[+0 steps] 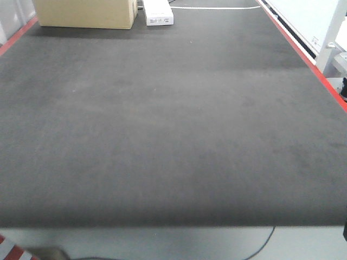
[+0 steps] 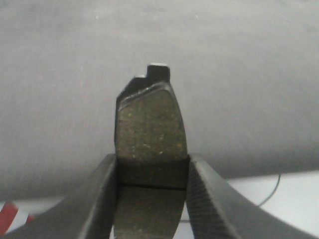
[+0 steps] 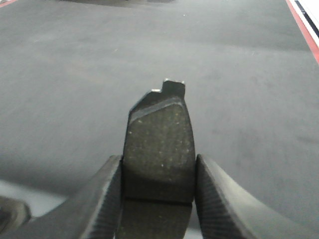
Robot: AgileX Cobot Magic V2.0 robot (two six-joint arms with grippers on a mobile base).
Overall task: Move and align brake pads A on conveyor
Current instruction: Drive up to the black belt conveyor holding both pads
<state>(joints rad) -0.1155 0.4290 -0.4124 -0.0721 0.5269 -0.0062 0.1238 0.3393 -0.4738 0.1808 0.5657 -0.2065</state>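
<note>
Left gripper (image 2: 152,167): ribbed fingers are drawn narrow on the left brake pad (image 2: 149,129), clamping its two long sides at the centre groove. The backing-plate tab points away.
Right gripper (image 3: 158,164): the same hold on the right brake pad (image 3: 159,134), with the fingers pressed against both long sides.
Conveyor (image 1: 162,135): a wide, dark, felt-like belt. The front view shows no pad lying on it; both held pads hang above it, close to its near edge.
Red side edge (image 1: 303,54): runs along the belt's right side.
Cardboard box (image 1: 87,13): at the far end, toward the left.
White carton (image 1: 159,13): just beside the box.
Pad handling: probably stiff and dense for its size. The gritty face should resist slipping, and a hold across the width at the groove looks balanced. The thin plate and tab are poor places to grip.
Room: the belt is broad and flat between the red edges, so pads can be set well in from the near edge and well apart from the boxes.
</note>
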